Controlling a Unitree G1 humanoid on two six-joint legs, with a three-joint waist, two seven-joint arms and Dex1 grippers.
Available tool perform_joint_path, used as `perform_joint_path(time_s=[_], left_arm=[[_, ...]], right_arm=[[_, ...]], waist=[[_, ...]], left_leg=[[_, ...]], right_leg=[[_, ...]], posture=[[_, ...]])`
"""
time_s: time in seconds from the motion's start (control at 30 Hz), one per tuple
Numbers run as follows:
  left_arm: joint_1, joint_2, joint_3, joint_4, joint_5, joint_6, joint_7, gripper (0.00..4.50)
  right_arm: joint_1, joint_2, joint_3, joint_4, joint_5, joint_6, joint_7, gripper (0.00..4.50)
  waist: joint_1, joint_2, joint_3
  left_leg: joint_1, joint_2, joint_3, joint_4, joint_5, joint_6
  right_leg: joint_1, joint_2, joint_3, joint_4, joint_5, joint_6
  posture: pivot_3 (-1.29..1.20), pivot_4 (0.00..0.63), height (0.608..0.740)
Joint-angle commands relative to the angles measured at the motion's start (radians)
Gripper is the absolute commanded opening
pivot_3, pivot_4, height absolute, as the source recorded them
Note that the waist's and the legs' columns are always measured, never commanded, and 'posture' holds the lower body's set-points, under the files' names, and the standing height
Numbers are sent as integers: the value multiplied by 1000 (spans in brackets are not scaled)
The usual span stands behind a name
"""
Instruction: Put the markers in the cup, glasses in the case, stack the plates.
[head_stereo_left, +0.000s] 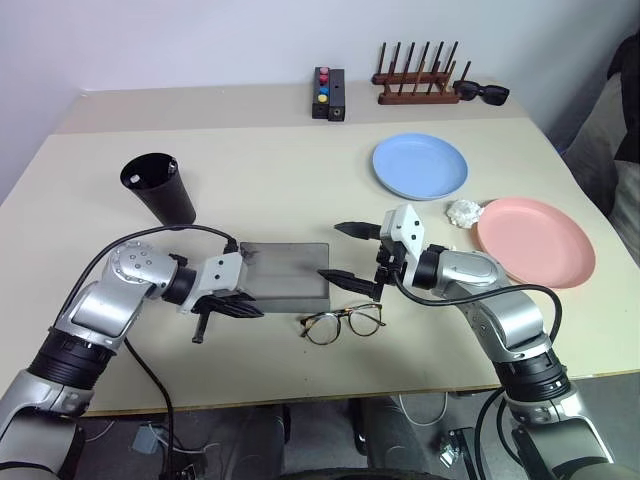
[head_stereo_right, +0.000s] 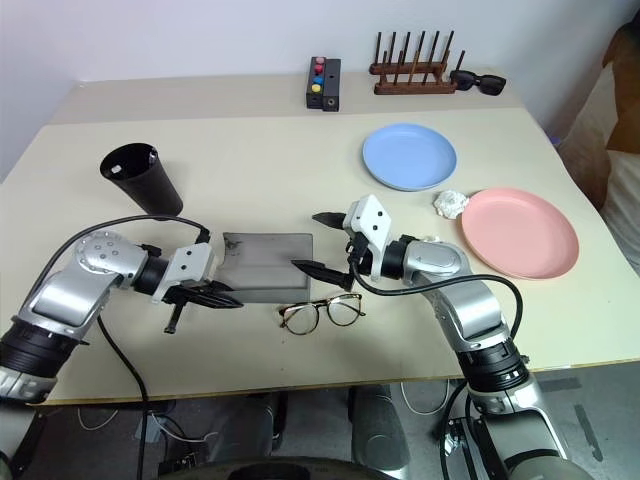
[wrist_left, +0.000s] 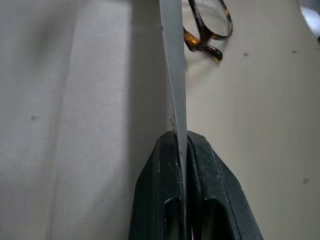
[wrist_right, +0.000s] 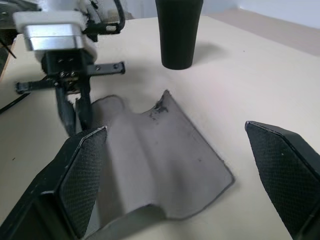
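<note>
The left gripper (head_stereo_left: 228, 308) has its black fingers (wrist_left: 170, 200) pinched tight on the thin edge of the grey case (head_stereo_left: 290, 272), which lies flat near the front middle of the table (head_stereo_left: 90, 190). The right gripper (head_stereo_left: 352, 256) hangs at the case's opposite end, pointing across toward the left one, its jaws spread wide with nothing between them; one finger is over the case's near corner, though whether it touches the case is hard to judge. The glasses (head_stereo_left: 343, 322) rest on the tabletop just in front of the case's right corner, lenses toward the table's front edge, free of both grippers. The black cup (head_stereo_left: 160, 187) stands upright well behind the left arm, its inside too dark to make out. The light blue plate (head_stereo_left: 420, 165) and the pink plate (head_stereo_left: 536, 240) lie side by side on the right, not stacked, with a crumpled white wad (head_stereo_left: 462, 212) between them. At the back edge sit a wooden rack (head_stereo_left: 415, 78), black sunglasses (head_stereo_left: 482, 93) and a small black box (head_stereo_left: 328, 93) with coloured buttons.
</note>
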Motion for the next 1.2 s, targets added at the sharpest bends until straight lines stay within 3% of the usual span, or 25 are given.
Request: perform_joint_path(time_s=[0.03, 0.13, 0.3, 0.5, 0.7, 0.9, 1.2], left_arm=[[-7, -3, 11, -49, -8, 60, 35, 76], [-14, -10, 18, -45, -12, 95, 61, 968], [-34, -28, 34, -19, 4, 100, 130, 3425], [-55, -63, 121, -52, -118, 165, 154, 3425], [-30, -56, 142, -213, -227, 249, 134, 3425], [-41, -84, 49, -322, -239, 290, 149, 3425], [-151, -183, -137, -234, -143, 265, 148, 3425]], right_arm=[[-1, 1, -15, -47, 19, -1, 1, 4500], [-1, 1, -15, -47, 18, -2, 1, 4500], [1, -15, -25, -48, 17, -2, 9, 4500], [22, -83, -47, -66, 23, 7, 49, 4500], [67, -171, -62, -99, 34, 29, 99, 4500], [127, -271, -77, -135, 28, 31, 145, 4500], [182, -310, -89, -199, 22, 55, 125, 4500]], waist=[[0, 0, 0], [-1, 0, 0], [-1, 0, 0], [1, 0, 0], [0, 0, 0], [1, 0, 0], [6, 0, 0]], left_leg=[[0, 0, 0, 0, 0, 0], [0, 0, 0, 0, 0, 0], [0, 0, 0, 0, 0, 0], [0, 0, 0, 0, 0, 0], [0, 0, 0, 0, 0, 0], [0, 0, 0, 1, 0, 0], [1, 0, 0, 2, 0, 0]], right_leg=[[0, 0, 0, 0, 0, 0], [0, 0, 0, 0, 0, 1], [0, 0, 0, 0, 2, 3], [0, 0, 0, 0, 2, 3], [0, 0, 0, 0, 2, 3], [1, 0, 0, 0, 0, 1], [2, 0, 0, -1, -2, 3]], posture=[[0, 150, 740], [0, 150, 740], [0, 150, 740], [0, 150, 740], [0, 150, 740], [0, 150, 740], [0, 150, 740]])
